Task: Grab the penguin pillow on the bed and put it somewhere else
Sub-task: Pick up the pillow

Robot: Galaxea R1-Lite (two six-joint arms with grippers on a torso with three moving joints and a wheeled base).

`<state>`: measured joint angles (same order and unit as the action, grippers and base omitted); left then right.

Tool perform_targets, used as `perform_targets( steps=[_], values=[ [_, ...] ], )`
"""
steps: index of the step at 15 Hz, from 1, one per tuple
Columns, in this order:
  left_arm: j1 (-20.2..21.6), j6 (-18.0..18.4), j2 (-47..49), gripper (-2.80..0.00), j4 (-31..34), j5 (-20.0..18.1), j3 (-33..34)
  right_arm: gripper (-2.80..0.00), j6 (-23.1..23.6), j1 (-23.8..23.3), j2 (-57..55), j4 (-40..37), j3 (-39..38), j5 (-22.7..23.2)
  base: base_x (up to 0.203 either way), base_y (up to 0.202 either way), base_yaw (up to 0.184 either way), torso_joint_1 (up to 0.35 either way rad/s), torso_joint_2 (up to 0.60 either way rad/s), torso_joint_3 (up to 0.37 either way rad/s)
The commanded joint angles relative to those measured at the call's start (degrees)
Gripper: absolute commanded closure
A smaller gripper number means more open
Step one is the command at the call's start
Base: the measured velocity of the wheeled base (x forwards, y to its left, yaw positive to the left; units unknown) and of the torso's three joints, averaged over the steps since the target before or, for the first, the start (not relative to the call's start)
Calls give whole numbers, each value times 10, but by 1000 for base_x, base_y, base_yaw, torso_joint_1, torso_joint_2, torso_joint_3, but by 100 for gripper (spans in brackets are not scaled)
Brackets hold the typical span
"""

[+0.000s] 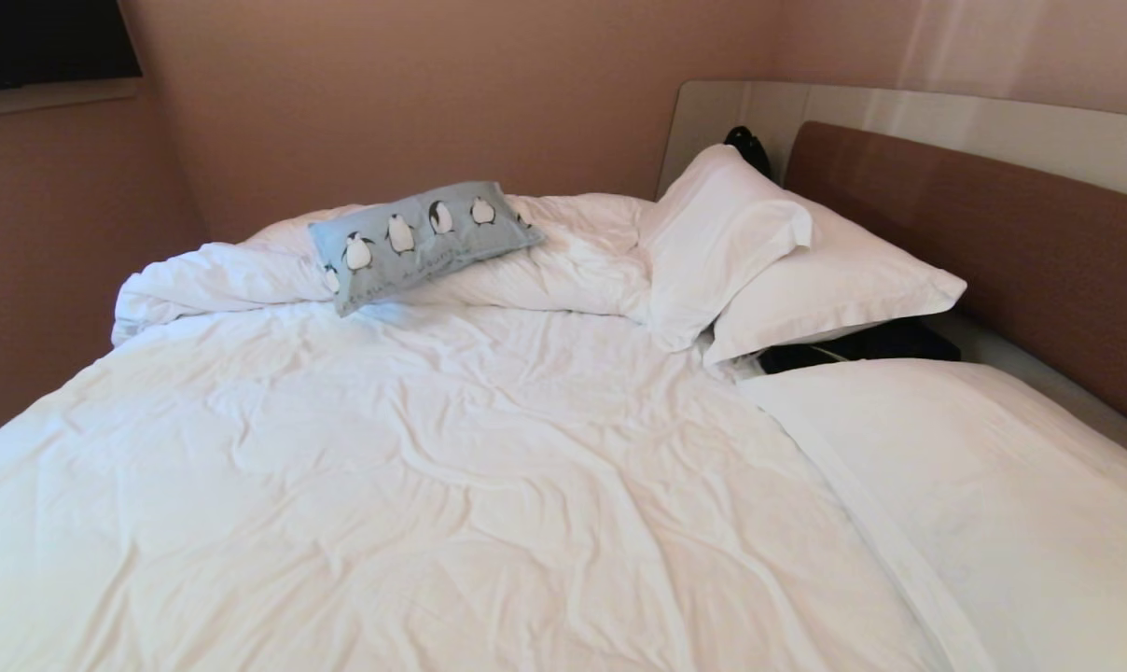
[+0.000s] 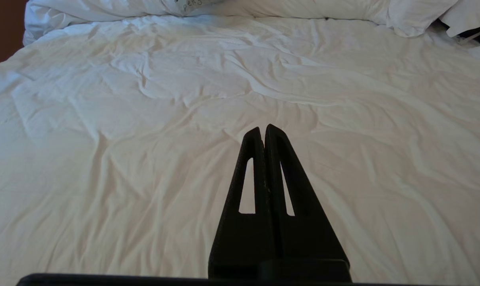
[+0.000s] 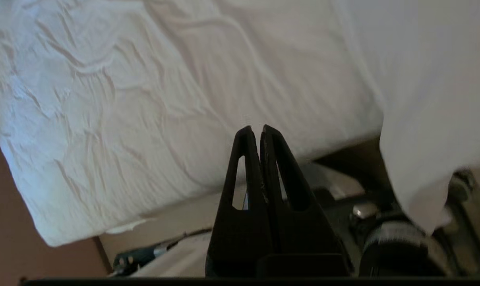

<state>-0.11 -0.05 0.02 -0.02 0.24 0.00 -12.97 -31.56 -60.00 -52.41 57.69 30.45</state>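
Neither arm shows in the head view. The left end effector (image 2: 264,129) points level over the bed (image 1: 452,485), fingers pressed together, holding nothing. The right end effector (image 3: 255,130) hangs at the bed's edge, also closed and empty. One penguin pillow (image 1: 419,243) lies upper left of centre on the bunched duvet (image 1: 228,275); three white pillows (image 1: 722,243) sit at right.

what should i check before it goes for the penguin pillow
1. Penguin pillow in sight, lying on the bunched duvet: ok
2. Nothing resting on the pillow: ok
3. Bed between robot and pillow free of objects: ok
4. Right end effector open for a grasp: not ok, shut
5. Left end effector open: not ok, shut
6. Either end effector near the pillow: not ok
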Motion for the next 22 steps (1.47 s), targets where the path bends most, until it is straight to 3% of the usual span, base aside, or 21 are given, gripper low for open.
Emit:
perform_targets(
  steps=[1, 3, 7, 10, 14, 20, 22],
  values=[
    [0, 0, 0, 0, 0, 0, 0, 0, 3, 1, 68, -265, -2, 2, 0, 0, 0, 0, 0, 0],
    [0, 0, 0, 0, -1, 0, 0, 0, 20, 2, 132, -310, -4, 2, 0, 0, 0, 0, 0, 0],
    [0, 0, 0, 0, 0, 0, 0, 0, 124, 24, 276, -347, -1, 5, 0, 0, 0, 0, 0, 0],
    [0, 0, 0, 0, 0, 0, 0, 0, 164, 94, 351, -352, 1, 8, 0, 0, 0, 0, 0, 0],
    [0, 0, 0, 0, 0, 0, 0, 0, 166, 232, 432, -352, 1, 23, 0, 0, 0, 0, 0, 0],
    [0, 0, 0, 0, -1, 0, 0, 0, 144, 246, 441, -350, 11, 22, 0, 0, 0, 0, 0, 0],
    [0, 0, 0, 0, 0, 0, 0, 0, 129, 273, 443, -335, 22, 13, 0, 0, 0, 0, 0, 0]
  ],
)
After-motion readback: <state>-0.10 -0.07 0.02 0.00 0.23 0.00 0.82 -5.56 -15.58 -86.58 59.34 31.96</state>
